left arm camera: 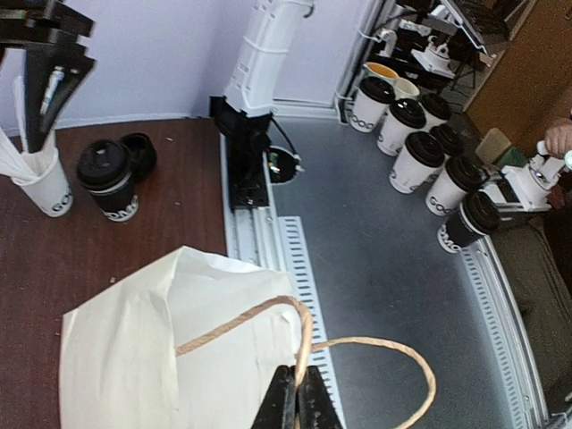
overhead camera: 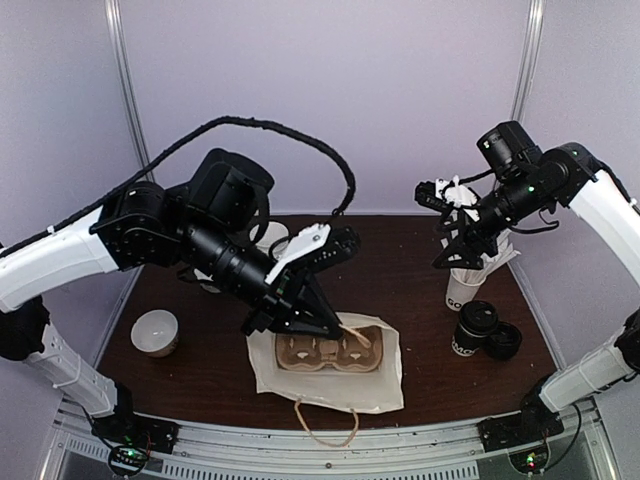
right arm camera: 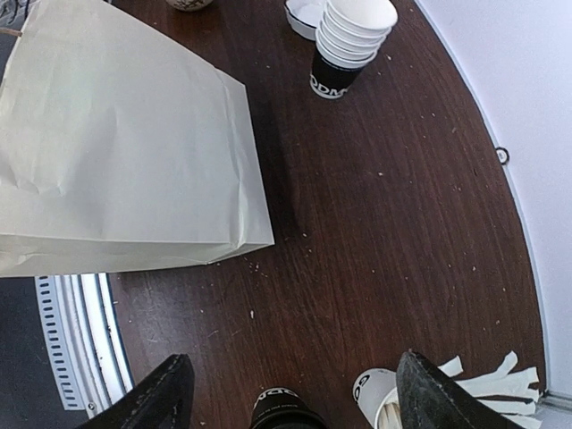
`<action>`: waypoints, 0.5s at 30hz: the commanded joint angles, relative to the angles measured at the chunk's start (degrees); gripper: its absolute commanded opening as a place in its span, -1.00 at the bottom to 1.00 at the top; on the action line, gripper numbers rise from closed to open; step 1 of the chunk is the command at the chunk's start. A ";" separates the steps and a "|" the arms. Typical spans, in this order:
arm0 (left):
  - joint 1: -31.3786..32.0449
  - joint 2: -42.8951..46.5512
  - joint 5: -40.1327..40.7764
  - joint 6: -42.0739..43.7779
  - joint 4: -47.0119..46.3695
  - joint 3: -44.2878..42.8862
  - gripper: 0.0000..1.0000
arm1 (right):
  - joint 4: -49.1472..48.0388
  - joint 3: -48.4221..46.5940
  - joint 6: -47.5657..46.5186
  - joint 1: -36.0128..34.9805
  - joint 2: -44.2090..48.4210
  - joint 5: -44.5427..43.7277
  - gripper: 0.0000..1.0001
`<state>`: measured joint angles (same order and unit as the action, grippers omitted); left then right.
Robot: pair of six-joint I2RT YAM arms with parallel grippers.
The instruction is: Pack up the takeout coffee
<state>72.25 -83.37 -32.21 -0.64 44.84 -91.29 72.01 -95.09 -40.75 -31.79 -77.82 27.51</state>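
**Left arm holding the bag, right arm poised over the cups.** Nearest the arm bases, one loose twine handle (overhead camera: 325,428) is seen sticking out from the bag's rim over the metal rail. The other twine handle (left arm camera: 304,335) is pinched between the fully closed jaws of the left gripper (left arm camera: 298,386), apparently so that the mouth of the cream paper bag (overhead camera: 380,385) is raised and open. A brown cardboard cup carrier (overhead camera: 328,352) is visible inside, and no cup is seen in it. To the right, well apart from the bag, the small black paper cup with black plastic lid (overhead camera: 472,328) stands on the table. It is just beside a loose black lid (overhead camera: 503,342) and near a white paper cup of white sticks (overhead camera: 463,288). The right gripper (overhead camera: 458,252) is held above these with jaws spread wide and nothing gripped, presumably ready for a descent onto the lidded cup. "GO" can be read on the white cup; the black cup's white lettering is only partly legible. Farthest off, a stack of unlidded white cups (right arm camera: 350,40) is nested in a black cup whose inverted lettering cannot be read with confidence.
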 commanded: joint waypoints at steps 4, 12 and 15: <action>-10.92 -3.86 4.52 3.73 -0.39 -3.98 -1.00 | -1.04 1.99 3.30 3.72 2.82 -3.79 0.65; -17.87 -8.09 13.24 5.72 -3.56 -5.84 -0.33 | -0.84 6.55 3.41 5.98 6.97 -4.18 0.65; -18.65 -8.00 19.31 6.84 -4.82 -6.78 0.08 | 0.04 8.16 3.35 6.93 7.86 -4.00 0.65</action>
<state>54.48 -92.07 -21.47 4.14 44.21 -94.52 71.24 -88.90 -38.26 -26.20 -71.70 24.21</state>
